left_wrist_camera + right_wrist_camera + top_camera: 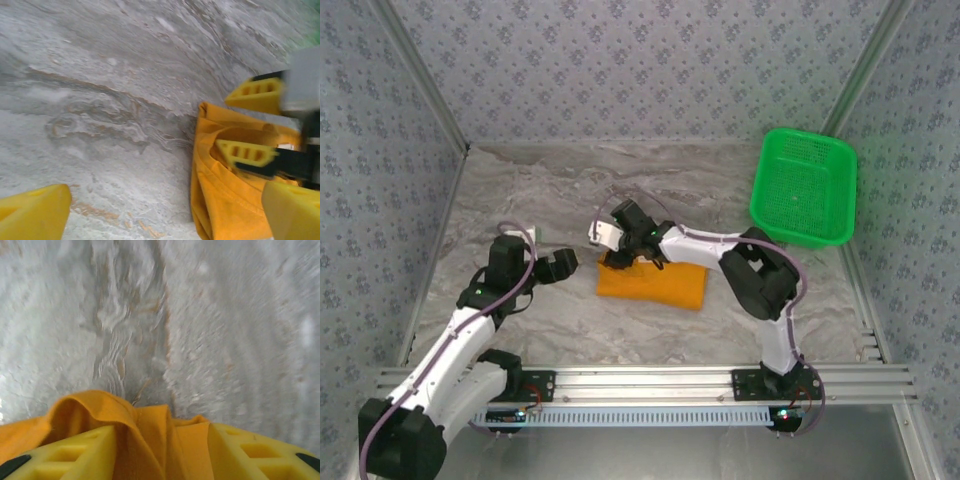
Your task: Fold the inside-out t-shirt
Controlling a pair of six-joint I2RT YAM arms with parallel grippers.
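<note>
Hard to make out:
- In its own wrist view, the right gripper (160, 457) was cut off by the lower frame edge. Only its two yellow ribbed fingers (75, 457) showed, and the table (210, 315) ahead of them was blurred.
- A ridge of orange-yellow cloth stood up between those fingers and filled the gap. The gripper was part open around a fold of the t-shirt (95, 412). How much cloth lay below the pads could not be seen.
- From above, the gripper's black body covered the shirt corner it was over.
- The left gripper (160, 215) was also cropped, with one blunt yellow tip in each lower corner of its wrist view. It was spread wide, with bare table between the tips.
- The shirt lay ahead of the left gripper, towards its right finger. That finger overlapped the cloth in the picture, so contact could not be judged there. From above, a strip of table showed between the left gripper and the shirt's near edge.

Materials and shapes:
- The shirt was soft and creased, folded into a rough flat rectangle. A stitched hem and layered edges were visible on the side facing the left gripper.
- The table surface was grey and marble-veined with rusty streaks, and looked matte.
- A basket (805, 185) of green plastic mesh, rectangular with rounded corners, sat well apart from both grippers, off on the right arm's elbow side.
</note>
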